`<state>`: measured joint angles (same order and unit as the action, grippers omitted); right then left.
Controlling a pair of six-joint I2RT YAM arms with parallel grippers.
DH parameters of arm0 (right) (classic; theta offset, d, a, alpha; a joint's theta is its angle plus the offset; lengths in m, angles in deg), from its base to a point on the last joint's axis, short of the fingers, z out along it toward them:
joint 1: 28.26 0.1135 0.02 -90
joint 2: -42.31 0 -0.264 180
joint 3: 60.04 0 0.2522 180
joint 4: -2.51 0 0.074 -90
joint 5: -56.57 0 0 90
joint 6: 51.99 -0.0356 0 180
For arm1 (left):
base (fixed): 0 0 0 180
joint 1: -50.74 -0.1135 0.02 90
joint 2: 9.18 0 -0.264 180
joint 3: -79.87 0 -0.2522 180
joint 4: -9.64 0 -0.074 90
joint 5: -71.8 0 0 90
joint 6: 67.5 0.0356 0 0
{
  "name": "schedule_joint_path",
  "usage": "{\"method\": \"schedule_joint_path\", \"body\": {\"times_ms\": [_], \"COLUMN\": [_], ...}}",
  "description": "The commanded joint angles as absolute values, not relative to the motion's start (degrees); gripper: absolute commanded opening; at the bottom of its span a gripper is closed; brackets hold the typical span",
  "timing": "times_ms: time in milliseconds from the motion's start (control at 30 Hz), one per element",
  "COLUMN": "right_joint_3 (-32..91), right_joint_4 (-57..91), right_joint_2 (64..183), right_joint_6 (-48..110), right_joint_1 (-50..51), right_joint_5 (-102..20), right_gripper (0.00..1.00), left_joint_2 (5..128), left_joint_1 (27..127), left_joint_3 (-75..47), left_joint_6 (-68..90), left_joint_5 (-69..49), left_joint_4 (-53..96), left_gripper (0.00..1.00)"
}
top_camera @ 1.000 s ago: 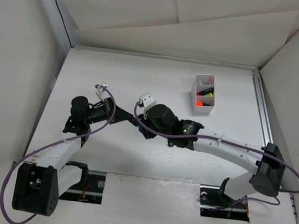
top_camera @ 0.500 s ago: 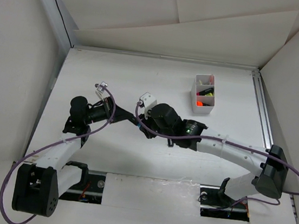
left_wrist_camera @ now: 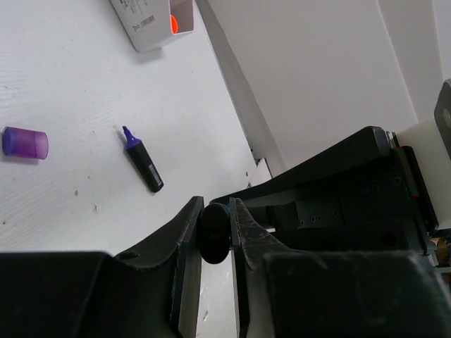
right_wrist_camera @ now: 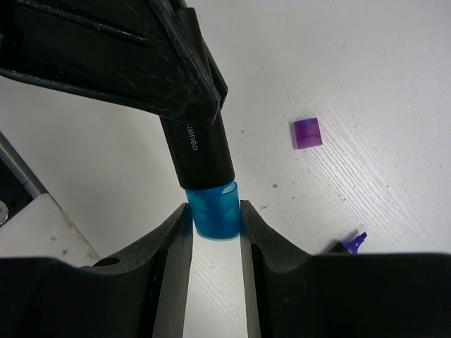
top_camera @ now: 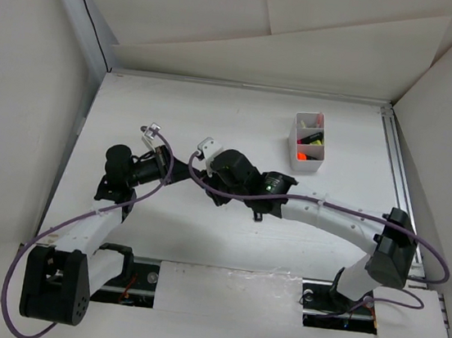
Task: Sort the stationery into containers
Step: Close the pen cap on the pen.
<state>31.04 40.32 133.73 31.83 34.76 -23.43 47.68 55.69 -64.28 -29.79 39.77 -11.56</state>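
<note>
A short black highlighter [right_wrist_camera: 201,151] with a blue cap [right_wrist_camera: 211,204] hung in the air above the table [top_camera: 175,113], left of its middle and about halfway between near and far edge. It was held from both ends. The left gripper [left_wrist_camera: 215,211] was clamped tight on the black barrel. The right gripper [right_wrist_camera: 215,218] had its two fingers closed on the blue cap from either side, with the cap seated on the end of the barrel.

The step in hand looked like work on the cap, with one arm holding the barrel steady for the other. Whether the cap was being pressed home or pulled off could not be told. If it was pressed home, the next move called for one gripper to let go, so that the other could carry the highlighter to the box.

Below the pair, on the bare table, lay a loose purple cap [left_wrist_camera: 25,142]. Near it, but apart from it, lay an uncapped purple highlighter [left_wrist_camera: 143,158], neither yet sorted.

The white box [top_camera: 308,142] stood well apart, toward the far right of the table, with a few bright things already in its compartments.
</note>
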Motion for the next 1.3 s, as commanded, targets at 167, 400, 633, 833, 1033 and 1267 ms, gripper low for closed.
{"method": "schedule_joint_path", "body": {"times_ms": [167,400,633,833,1033,1267], "right_joint_3": [38.28,33.63,26.87,18.95,9.81,6.63], "right_joint_4": [11.26,11.26,11.26,11.26,12.40,11.71], "right_joint_2": [126.17,125.11,119.14,108.16,105.16,103.22], "right_joint_6": [31.68,28.69,24.65,18.16,6.22,-1.10], "right_joint_1": [33.70,33.70,33.70,33.70,33.18,31.94], "right_joint_5": [-19.46,-20.60,-16.83,-16.55,-17.44,-19.98], "right_gripper": [0.26,0.57,0.73,0.79,0.83,0.90], "left_joint_2": [48.56,48.03,49.17,50.84,55.50,63.06], "left_joint_1": [59.00,59.00,58.47,58.47,58.47,59.09], "left_joint_3": [-66.86,-66.32,-67.12,-67.12,-71.86,-73.01], "left_joint_6": [-31.11,-33.12,-42.53,-46.93,-60.19,-71.80], "left_joint_5": [54.66,52.64,50.62,48.43,44.47,42.09], "left_joint_4": [-6.57,-7.52,-18.61,-27.11,-50.31,-74.32], "left_gripper": [0.00,0.00,0.00,0.00,0.00,0.00]}}
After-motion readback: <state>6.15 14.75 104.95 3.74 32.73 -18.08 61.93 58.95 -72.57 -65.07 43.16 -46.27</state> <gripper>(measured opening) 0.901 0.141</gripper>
